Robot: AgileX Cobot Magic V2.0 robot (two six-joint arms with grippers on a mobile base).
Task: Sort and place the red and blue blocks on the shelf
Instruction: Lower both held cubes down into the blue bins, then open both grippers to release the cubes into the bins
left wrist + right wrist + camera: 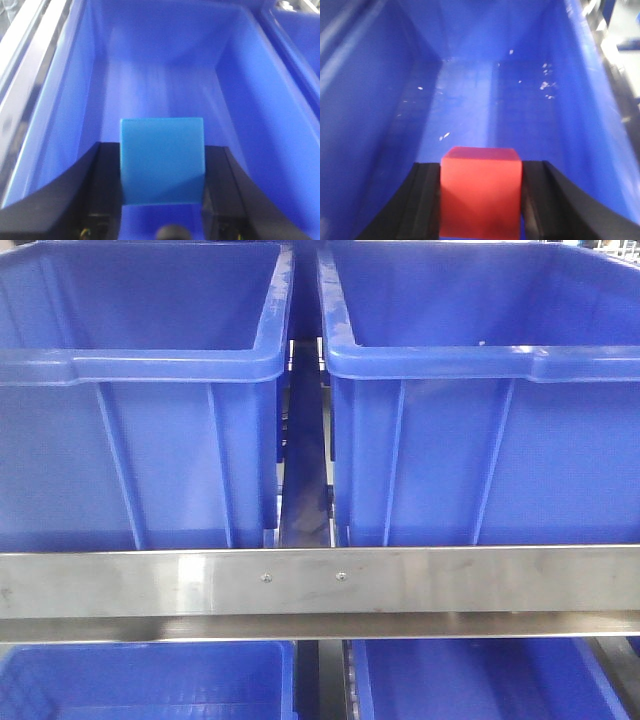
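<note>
In the left wrist view the blue block [162, 160] sits between two black fingers [107, 185], and my left gripper [162, 172] is shut on it above the inside of a large blue bin [160, 75]. Over in the right wrist view my right gripper [481, 192] is shut on the red block [480, 192], held over the floor of another blue bin [485, 95]. The shelf rail [320, 582] with two screws crosses the front view. No gripper or block shows in that front view.
Two large blue bins [140, 400] [480, 410] stand side by side on the upper tier, a narrow gap between them. Two more bins [140, 680] [480, 680] show below the rail. The right bin's floor carries white specks [545, 85]. A steel rail [25, 75] runs left of the left bin.
</note>
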